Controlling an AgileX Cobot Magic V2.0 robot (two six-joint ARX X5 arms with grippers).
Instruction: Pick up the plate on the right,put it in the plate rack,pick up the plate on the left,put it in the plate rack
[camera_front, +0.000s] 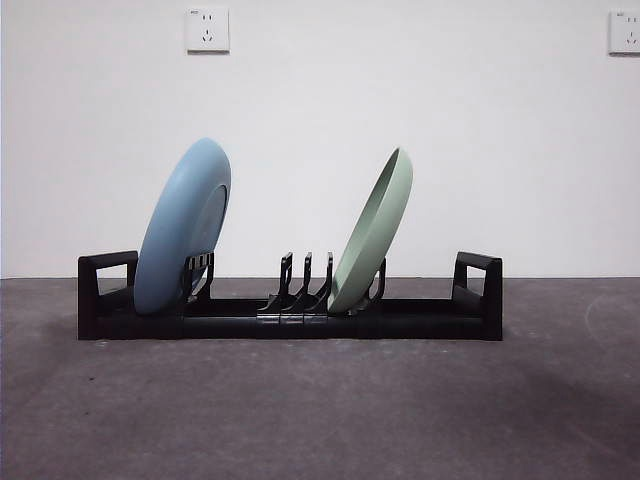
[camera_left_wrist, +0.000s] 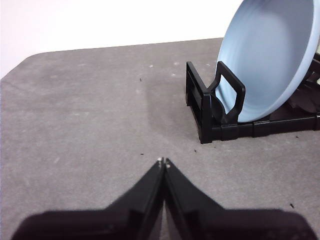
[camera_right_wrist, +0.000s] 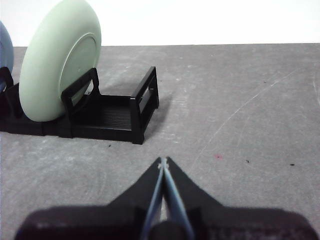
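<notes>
Plate rack (camera_front: 290, 318): long, low, black; on grey table (camera_front: 320, 410), square to front view.
Blue plate (camera_front: 183, 226): on edge in rack's left end, leaning against prongs beside end loop.
Green plate (camera_front: 372, 232): on edge right of centre, tilted, propped on divider prongs; right end bay bare.
Left gripper (camera_left_wrist: 163, 162): jaws pressed together, nothing held, low over table, apart from rack's blue-plate end.
Right gripper (camera_right_wrist: 163, 161): jaws together, nothing held, apart from rack's green-plate end.
Step, judged: both placements apparently complete.
Next move, judged: none beyond arms staying clear.
Writing, brands: none legible; two wall sockets (camera_front: 207, 29) unmarked.
</notes>
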